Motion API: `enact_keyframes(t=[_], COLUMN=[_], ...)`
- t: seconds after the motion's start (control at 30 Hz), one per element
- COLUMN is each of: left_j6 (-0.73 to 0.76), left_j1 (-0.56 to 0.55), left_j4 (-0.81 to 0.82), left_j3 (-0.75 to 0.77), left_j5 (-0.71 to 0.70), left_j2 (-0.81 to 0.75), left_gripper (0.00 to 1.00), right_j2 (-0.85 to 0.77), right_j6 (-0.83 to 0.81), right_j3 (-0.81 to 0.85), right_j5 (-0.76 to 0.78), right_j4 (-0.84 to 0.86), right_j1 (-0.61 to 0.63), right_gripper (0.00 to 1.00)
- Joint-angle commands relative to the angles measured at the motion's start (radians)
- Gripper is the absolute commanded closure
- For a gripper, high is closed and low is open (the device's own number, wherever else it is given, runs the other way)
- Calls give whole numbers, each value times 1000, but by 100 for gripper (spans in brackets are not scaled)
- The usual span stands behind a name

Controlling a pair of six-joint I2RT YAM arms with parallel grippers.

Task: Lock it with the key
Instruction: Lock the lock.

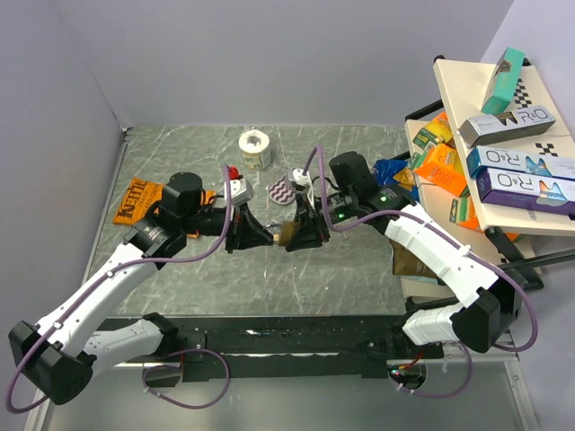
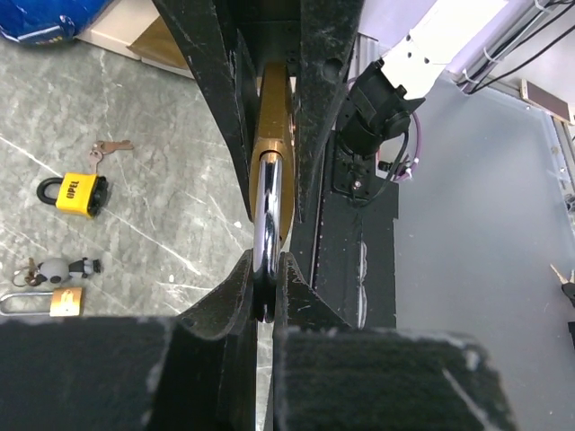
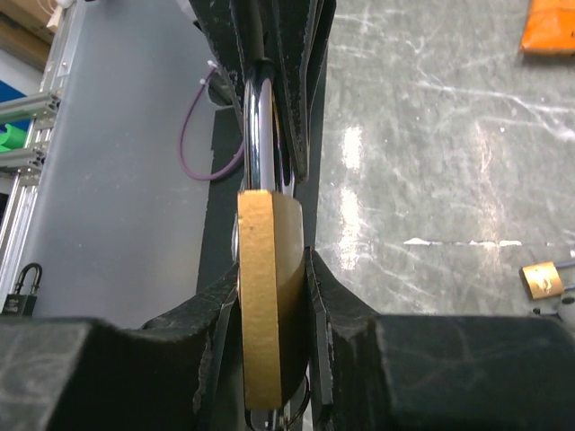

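A brass padlock (image 1: 284, 232) with a chrome shackle hangs in the air between my two grippers, above the middle of the table. My left gripper (image 1: 268, 235) is shut on the shackle (image 2: 268, 211), pinched between its fingertips in the left wrist view (image 2: 267, 280). My right gripper (image 1: 296, 235) is shut on the brass body (image 3: 268, 296), which it holds edge-on in the right wrist view (image 3: 272, 274). A thin metal ring (image 3: 304, 404) shows under the body. The key itself is hidden behind the jaws.
A yellow padlock (image 2: 76, 193) with keys (image 2: 108, 148), a small grey lock (image 2: 56, 268) and another brass padlock (image 2: 56, 301) lie on the table. A tape roll (image 1: 255, 148), an orange bag (image 1: 139, 199), snack packets (image 1: 440, 166) and boxes (image 1: 517, 171) stand around.
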Motion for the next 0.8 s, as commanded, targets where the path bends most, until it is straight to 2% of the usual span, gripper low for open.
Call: enact_keyframes(t=[0.0,0.2,0.3,0.33,0.37,0.47,0.5,0.6,0.77], left_j6=[-7,29,24,27,36,200,252,406,420], left_j1=[-148,-124,-53,-2,22,92,102,126,137], left_j4=[320,204,158,141,94,-53,-180,-355,-380], left_j3=[-35,-18,-21,-19,-4,72,95,183,212], left_j5=[58,78,116,129,147,161,176,193,201], left_j2=[102,62,27,19,13,0,6,23,14], left_gripper=[99,99,99,99,99,99,99,99,99], right_j2=[41,1,-31,-39,-54,-83,-89,-111,-120], right_j6=[111,40,-19,-35,-50,-90,-98,-144,-184], right_j3=[97,66,43,40,34,12,2,-1,5], right_j5=[-135,-110,-98,-84,-73,-47,-43,-30,-20], right_j4=[513,429,350,294,268,183,165,80,-21], right_j1=[146,138,118,107,94,42,28,-21,-69], right_gripper=[100,100,99,90,64,28,25,21,21])
